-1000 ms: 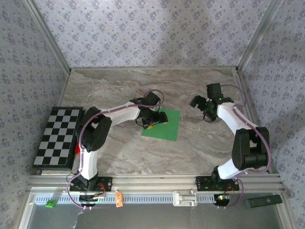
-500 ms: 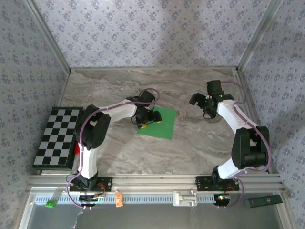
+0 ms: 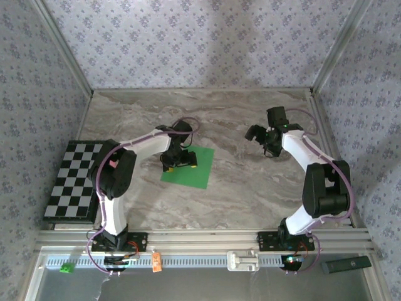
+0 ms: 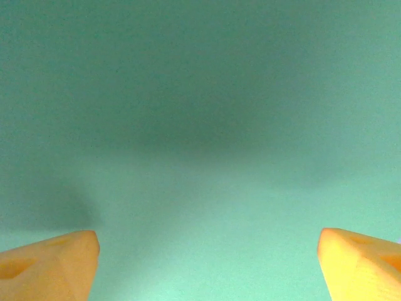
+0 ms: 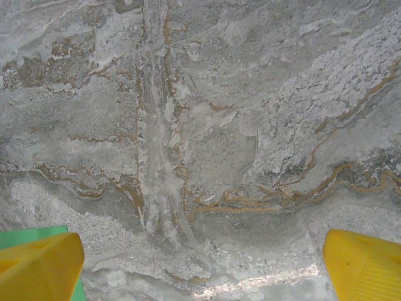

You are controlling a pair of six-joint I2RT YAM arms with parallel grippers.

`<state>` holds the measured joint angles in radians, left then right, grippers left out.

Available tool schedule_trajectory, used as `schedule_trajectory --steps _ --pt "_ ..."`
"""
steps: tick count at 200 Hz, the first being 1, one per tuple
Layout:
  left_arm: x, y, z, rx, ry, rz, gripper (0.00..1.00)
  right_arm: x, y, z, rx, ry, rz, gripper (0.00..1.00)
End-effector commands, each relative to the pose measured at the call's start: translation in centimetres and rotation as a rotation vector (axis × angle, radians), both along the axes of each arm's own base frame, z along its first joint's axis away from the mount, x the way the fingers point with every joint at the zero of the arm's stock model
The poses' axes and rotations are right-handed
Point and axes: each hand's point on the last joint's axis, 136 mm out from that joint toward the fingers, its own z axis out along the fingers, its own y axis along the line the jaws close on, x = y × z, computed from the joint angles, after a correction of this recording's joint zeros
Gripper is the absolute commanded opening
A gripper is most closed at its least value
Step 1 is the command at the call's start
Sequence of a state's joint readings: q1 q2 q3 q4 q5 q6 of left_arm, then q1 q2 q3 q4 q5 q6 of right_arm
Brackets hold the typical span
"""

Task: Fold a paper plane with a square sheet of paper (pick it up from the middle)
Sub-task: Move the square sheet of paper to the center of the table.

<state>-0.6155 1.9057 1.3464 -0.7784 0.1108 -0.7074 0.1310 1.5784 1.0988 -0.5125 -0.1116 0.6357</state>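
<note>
The square sheet of paper (image 3: 190, 169) is bright green and lies flat on the marble table, left of centre. The paper plane is out of view. My left gripper (image 3: 178, 159) points down onto the sheet's left part. In the left wrist view the sheet of paper (image 4: 200, 125) spreads under the open left gripper (image 4: 207, 263), whose yellow fingertips (image 4: 50, 263) stand far apart. My right gripper (image 3: 263, 140) hovers open over bare marble to the right of the sheet. A corner of the sheet (image 5: 25, 233) peeks beside the right gripper (image 5: 203, 263).
A black-and-white checkered board (image 3: 75, 180) lies at the table's left edge. Patterned walls close the back and sides. Along the near edge runs an aluminium rail (image 3: 207, 238), with a tiny green cube (image 3: 65, 268) and a black bar (image 3: 346, 264) below it.
The left gripper has moved left across the table and the green sheet has slid left with it. Its jaws have spread wider. The right gripper shifted slightly left and back.
</note>
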Motion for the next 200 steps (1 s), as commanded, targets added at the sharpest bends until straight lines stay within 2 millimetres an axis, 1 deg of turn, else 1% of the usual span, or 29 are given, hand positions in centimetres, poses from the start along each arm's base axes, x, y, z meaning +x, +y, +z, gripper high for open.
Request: schedule_trajectory --steps 1,22,27,54,93,103,125,149,165,181,200 --pt "1.4 -1.5 3.7 -0.013 -0.077 -0.059 0.93 0.5 0.3 0.7 0.008 -0.007 0.005 1.00" --pt "2.2 -2.2 4.4 0.019 -0.100 -0.081 0.98 0.5 0.0 0.6 0.003 -0.009 -0.003 1.00" --pt "2.4 -2.4 4.5 0.029 -0.104 -0.086 1.00 0.5 0.0 0.6 -0.013 -0.015 0.030 1.00" --pt "2.9 -3.4 4.1 0.080 -0.109 -0.117 1.00 0.1 -0.6 0.0 -0.021 0.002 0.046 1.00" --pt "3.2 -5.5 3.3 0.119 -0.098 -0.169 0.99 0.0 -2.6 -0.4 -0.080 0.009 0.037 1.00" --pt "3.2 -5.3 3.2 0.158 -0.095 -0.181 0.98 0.1 -2.9 -0.5 -0.081 0.005 0.031 1.00" --pt "3.0 -4.1 2.4 0.232 -0.082 -0.178 0.94 0.2 -2.8 -0.9 -0.062 0.007 0.024 1.00" --pt "2.5 -3.0 2.1 0.252 -0.077 -0.171 0.92 0.3 -2.4 -1.3 -0.041 0.014 0.027 1.00" --pt "2.3 -2.2 1.4 0.231 -0.058 -0.139 0.91 0.3 -2.2 -1.6 -0.029 0.022 0.029 1.00" --pt "2.1 -2.5 0.8 0.179 -0.040 -0.122 0.91 0.2 -1.9 -1.9 -0.024 0.029 0.034 1.00" --pt "1.8 -2.5 0.0 0.176 -0.018 -0.136 0.91 0.2 -1.6 -2.0 -0.022 0.033 0.037 1.00"
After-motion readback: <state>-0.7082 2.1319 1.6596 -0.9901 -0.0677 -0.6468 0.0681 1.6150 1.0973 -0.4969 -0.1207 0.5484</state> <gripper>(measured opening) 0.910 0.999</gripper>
